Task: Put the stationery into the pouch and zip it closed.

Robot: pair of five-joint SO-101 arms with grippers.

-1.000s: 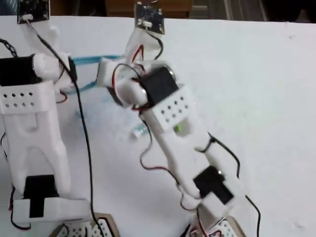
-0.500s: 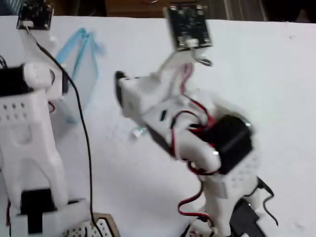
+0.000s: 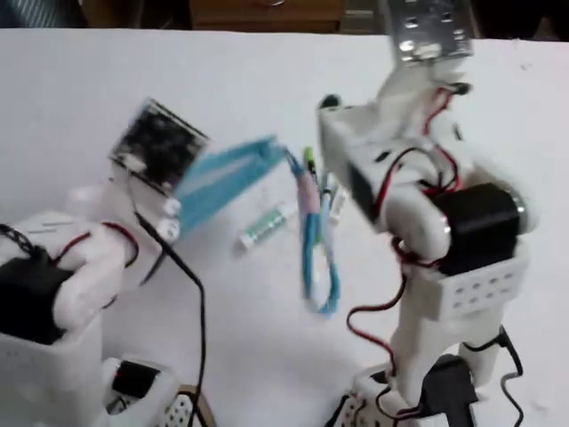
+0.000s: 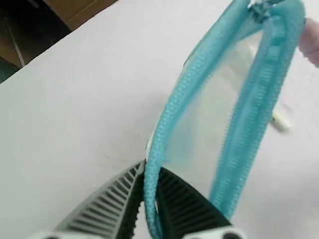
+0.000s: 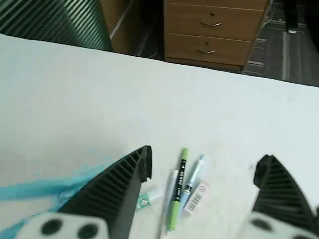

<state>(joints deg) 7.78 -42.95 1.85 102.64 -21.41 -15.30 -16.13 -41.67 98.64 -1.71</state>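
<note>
My left gripper [image 4: 150, 172] is shut on the zip edge of the blue pouch [image 4: 219, 99], whose mouth gapes open above the table. From above, the pouch [image 3: 229, 173] hangs tilted in front of the left arm, left of centre. A green pen [image 5: 178, 191], a blue pen [image 5: 193, 177] and a small white labelled piece [image 5: 196, 197] lie side by side on the white table. A short green-capped stick [image 3: 264, 227] lies near them. My right gripper [image 5: 205, 155] stands open above the pens with nothing between its fingers.
A blue cord loop [image 3: 317, 267] with a pink part hangs from the pouch's end by the pens. Wooden drawers [image 5: 214, 30] stand beyond the table's far edge. The right arm's base [image 3: 444, 356] stands at the front right, with bare table [image 3: 533, 133] beyond it.
The left arm has drawn the pouch from the far left toward the middle. The right arm has swung from the centre to the right, uncovering the pens.
</note>
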